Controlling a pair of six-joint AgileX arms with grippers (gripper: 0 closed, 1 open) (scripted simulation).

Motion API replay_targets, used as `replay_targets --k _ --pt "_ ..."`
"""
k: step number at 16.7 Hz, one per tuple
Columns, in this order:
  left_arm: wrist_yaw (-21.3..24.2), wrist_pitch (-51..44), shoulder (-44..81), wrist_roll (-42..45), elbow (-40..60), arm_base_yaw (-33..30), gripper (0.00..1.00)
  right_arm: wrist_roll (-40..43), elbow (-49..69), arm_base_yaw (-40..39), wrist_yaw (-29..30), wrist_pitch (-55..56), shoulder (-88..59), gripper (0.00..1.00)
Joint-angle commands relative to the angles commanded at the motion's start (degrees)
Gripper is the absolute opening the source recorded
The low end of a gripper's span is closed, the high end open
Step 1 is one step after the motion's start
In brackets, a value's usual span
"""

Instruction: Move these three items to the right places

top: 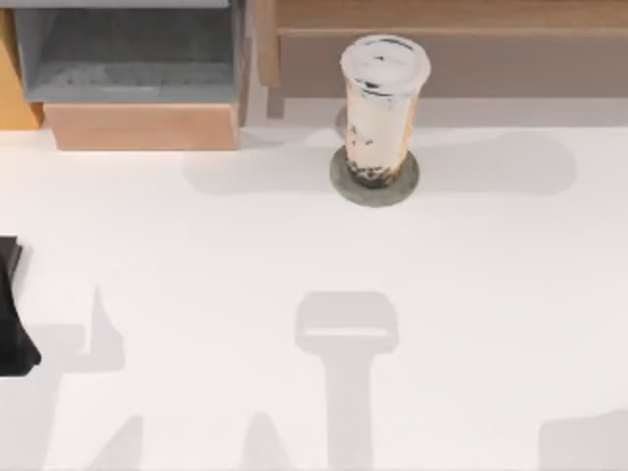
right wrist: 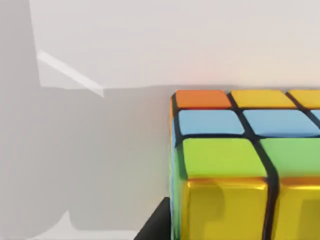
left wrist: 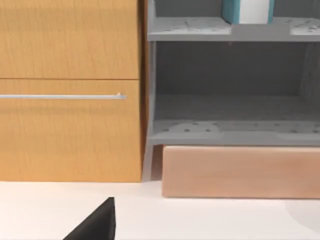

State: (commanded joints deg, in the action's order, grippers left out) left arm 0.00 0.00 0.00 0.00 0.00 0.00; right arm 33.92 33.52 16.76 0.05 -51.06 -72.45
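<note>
- Standing upright on the coaster (top: 345, 183), upper centre of the top view, was the cup (top: 381, 113).
- My left arm (top: 14, 324) sat at the left edge; finger state I couldn't tell.
- A colourful cube (right wrist: 240, 165) sat close to the right wrist camera.

Milk tea cup (top: 382, 108) — upright on coaster (top: 345, 183)

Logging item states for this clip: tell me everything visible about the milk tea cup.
The milk tea cup is a tall clear plastic cup with a white lid, filled with beige tea and dark pearls settled at the bottom. It stands upright on the round grey coaster, centred so the coaster's rim shows around its base, at the table's far side just before the wooden shelf unit. No hand touches it.
</note>
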Motion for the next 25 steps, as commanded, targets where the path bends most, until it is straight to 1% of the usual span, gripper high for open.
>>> replay_targets --k 6,7,16,21,25 --pt "0.0 0.0 0.0 0.0 0.0 0.0 1.0 0.0 0.0 0.0 0.0 0.0 0.0 0.02" --pt "0.0 0.0 0.0 0.0 0.0 0.0 1.0 0.0 0.0 0.0 0.0 0.0 0.0 0.0" --pt "0.0 0.0 0.0 0.0 0.0 0.0 1.0 -0.1 0.3 0.1 0.0 -0.2 0.1 0.0" --pt "0.0 0.0 0.0 0.0 0.0 0.0 1.0 0.1 4.8 0.1 0.1 -7.5 2.6 0.0" --pt "0.0 0.0 0.0 0.0 0.0 0.0 1.0 0.1 5.4 0.1 0.0 -8.4 3.1 0.0"
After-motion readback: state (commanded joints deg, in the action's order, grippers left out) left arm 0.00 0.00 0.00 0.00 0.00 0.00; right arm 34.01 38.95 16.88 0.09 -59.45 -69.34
